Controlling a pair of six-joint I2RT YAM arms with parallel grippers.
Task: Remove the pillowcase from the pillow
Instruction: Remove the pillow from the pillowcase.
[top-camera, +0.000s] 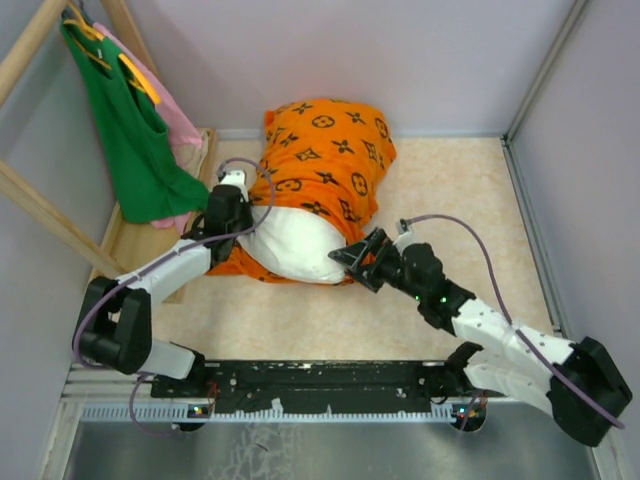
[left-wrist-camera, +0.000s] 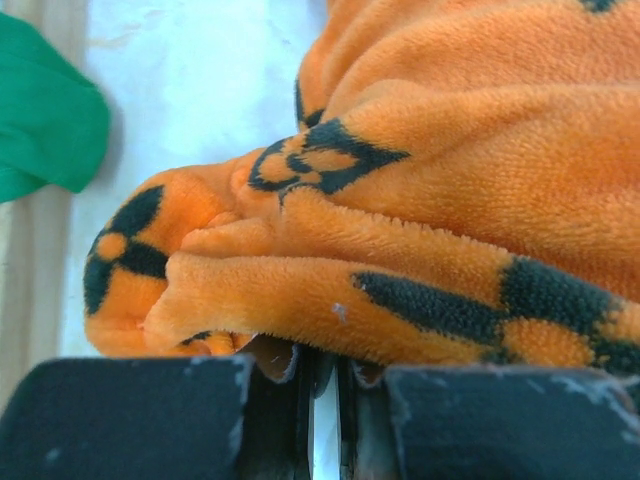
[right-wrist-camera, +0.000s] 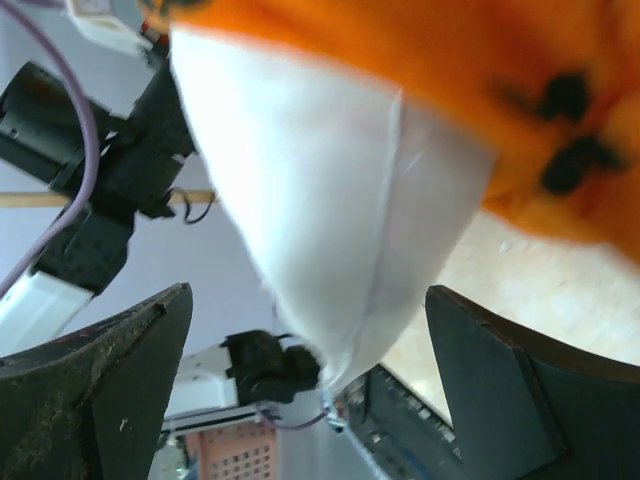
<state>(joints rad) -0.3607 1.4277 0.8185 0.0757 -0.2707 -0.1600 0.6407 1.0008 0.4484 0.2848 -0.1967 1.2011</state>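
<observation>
The orange pillowcase (top-camera: 325, 150) with black motifs lies at the back of the table, covering the far part of the white pillow (top-camera: 295, 245), whose near end sticks out bare. At the case's left edge my left gripper (top-camera: 232, 195) is shut; the orange plush cloth lies across the fingertips. My right gripper (top-camera: 350, 262) stands open at the pillow's near right corner. In the right wrist view that white corner (right-wrist-camera: 340, 220) hangs between the wide-apart fingers (right-wrist-camera: 308, 292) without touching them.
A green tank top (top-camera: 130, 130) and a pink garment (top-camera: 180, 125) hang on a wooden rack (top-camera: 50, 215) at the back left; the green cloth (left-wrist-camera: 45, 110) also shows beside the left gripper. Grey walls close in the back and right.
</observation>
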